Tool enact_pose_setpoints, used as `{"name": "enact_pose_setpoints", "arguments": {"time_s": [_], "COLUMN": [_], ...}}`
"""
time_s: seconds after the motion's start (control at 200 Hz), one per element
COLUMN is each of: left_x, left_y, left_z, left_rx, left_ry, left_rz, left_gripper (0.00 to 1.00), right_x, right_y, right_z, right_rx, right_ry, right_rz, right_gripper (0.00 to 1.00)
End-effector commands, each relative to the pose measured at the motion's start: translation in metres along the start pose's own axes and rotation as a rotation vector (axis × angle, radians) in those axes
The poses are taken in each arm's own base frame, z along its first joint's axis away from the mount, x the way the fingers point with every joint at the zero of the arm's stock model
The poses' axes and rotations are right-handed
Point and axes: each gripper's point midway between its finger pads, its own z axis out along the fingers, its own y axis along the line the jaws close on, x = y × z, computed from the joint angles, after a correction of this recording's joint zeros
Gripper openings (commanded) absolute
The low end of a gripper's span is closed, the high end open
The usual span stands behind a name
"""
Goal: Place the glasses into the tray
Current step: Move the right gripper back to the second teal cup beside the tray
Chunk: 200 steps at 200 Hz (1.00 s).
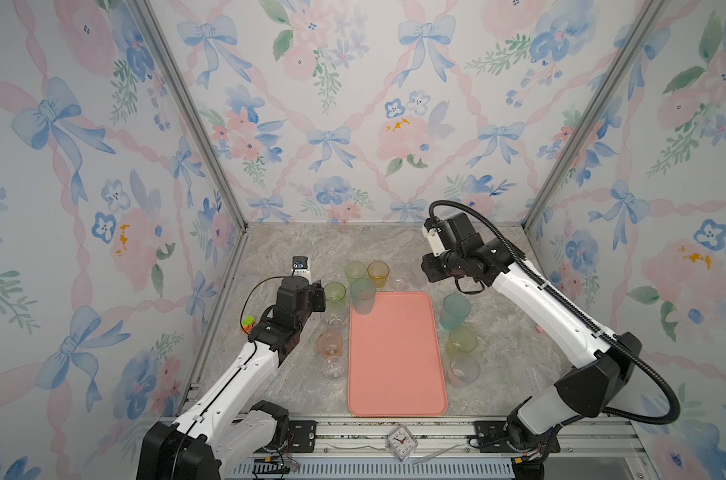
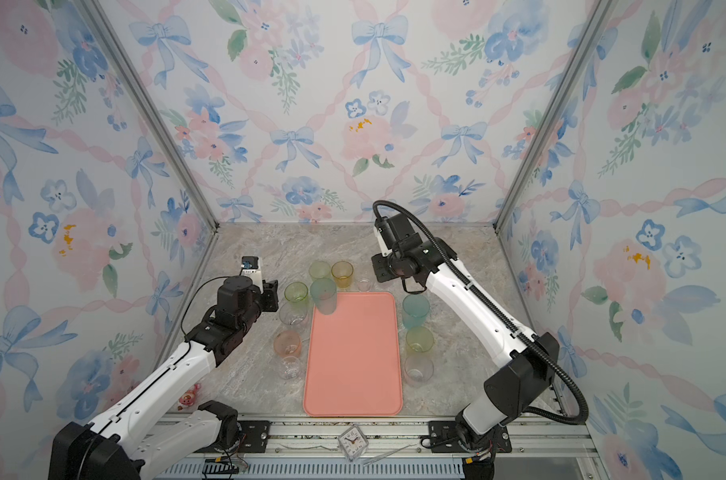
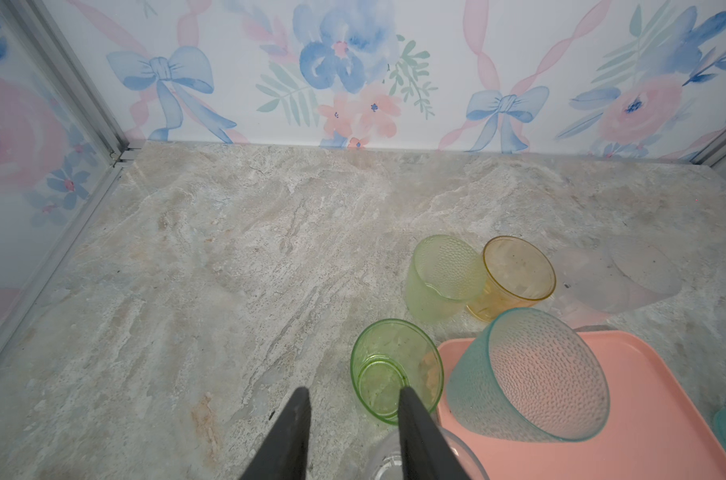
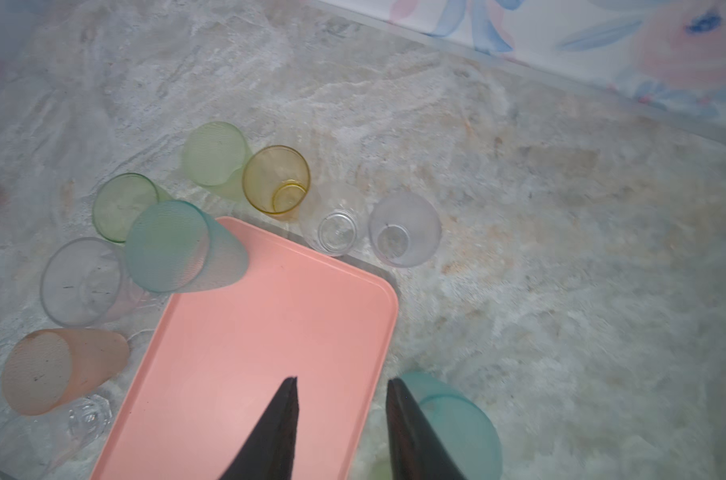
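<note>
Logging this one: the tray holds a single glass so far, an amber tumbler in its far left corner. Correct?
Not quite. The single glass in the far left corner of the tray is a teal tumbler, not amber. The amber tumbler stands on the table beyond the tray, as a top view shows.

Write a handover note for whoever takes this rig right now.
Left gripper: open, empty, beside the short green glass.
Right gripper: open, empty, near the far right corner of the tray.
Done: one teal glass stands in the tray's far left corner.
To do: eleven glasses are on the table: four left of the tray, four behind it, three to its right.
</note>
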Motion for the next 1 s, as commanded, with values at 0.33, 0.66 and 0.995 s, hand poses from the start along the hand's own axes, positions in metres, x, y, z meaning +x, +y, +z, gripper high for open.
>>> {"name": "enact_pose_setpoints", "arguments": {"time_s": [0.33,0.66,0.995], "left_x": [-0.004,-0.006,-0.004], "left_y": [-0.009,-0.02,-0.02], "left_z": [0.003,0.008,0.009], "left_rx": [0.002,0.009,0.008], "left_ry": [-0.012,-0.002,0.002], "left_rz": [0.056,0.082,0.087], "left_gripper": [0.37,0.37,0.37], "right_x": [0.089,0.113,0.131], "right_y": [-0.092,-0.096,-0.095], "right_z": [0.009,0.028,0.043], "right_rx": [0.203,0.188,0.152], "right_ry": [0.202,0.287,0.34], "right_rz": [0.191,0.22,0.252], "right_gripper": [0.36,0.28,0.25]}}
